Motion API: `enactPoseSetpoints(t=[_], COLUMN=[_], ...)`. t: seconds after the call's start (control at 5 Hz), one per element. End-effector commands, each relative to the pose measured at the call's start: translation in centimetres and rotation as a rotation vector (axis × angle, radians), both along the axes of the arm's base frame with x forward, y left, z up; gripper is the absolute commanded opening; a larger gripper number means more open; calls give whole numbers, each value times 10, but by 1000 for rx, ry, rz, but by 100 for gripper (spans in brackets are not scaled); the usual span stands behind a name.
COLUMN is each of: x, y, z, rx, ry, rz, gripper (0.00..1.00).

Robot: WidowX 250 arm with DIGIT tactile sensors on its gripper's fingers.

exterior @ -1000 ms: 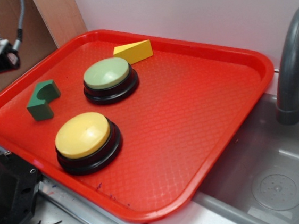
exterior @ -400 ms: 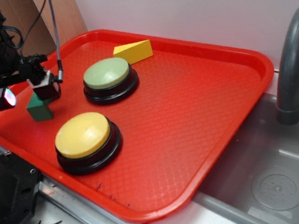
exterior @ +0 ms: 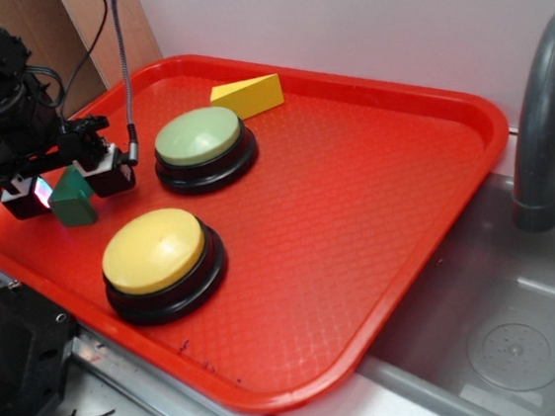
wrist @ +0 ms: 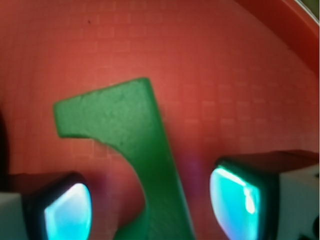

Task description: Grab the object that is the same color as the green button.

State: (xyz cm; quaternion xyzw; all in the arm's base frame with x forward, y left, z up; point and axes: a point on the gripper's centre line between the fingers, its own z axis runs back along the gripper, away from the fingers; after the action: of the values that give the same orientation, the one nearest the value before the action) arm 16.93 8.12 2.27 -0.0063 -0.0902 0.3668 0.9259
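A small dark green block point(exterior: 72, 200) with a curved notch lies near the left edge of the red tray point(exterior: 385, 187). My gripper point(exterior: 68, 180) is lowered over it, open, one finger on each side. In the wrist view the green block point(wrist: 127, 145) stands between the two glowing pads point(wrist: 235, 197), with red tray showing in the gaps on both sides. The pale-green dome button point(exterior: 201, 141) on its black base sits just right of the gripper.
A yellow dome button point(exterior: 158, 255) sits in front of the block. A yellow wedge block point(exterior: 248, 96) lies at the tray's back edge. A grey sink point(exterior: 510, 342) and faucet point(exterior: 545, 110) are to the right. Cardboard stands behind at left.
The gripper came in from the upper left and dropped down over the green block, now straddling it. The block and buttons have not moved.
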Motion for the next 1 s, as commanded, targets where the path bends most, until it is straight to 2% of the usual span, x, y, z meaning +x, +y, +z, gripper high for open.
enactPoseSetpoints(t=[0.0,0.2,0.4,0.6,0.8], x=[-5,-4,-2,1,4], y=[6,7,1,-15,-29], z=[3,8,28,69,120], rx=[4,19,55,59,-24], ry=[-13,0,43,103,99], rz=[6,-18,-76,-193,-289], gripper=[0,0,0,0,0])
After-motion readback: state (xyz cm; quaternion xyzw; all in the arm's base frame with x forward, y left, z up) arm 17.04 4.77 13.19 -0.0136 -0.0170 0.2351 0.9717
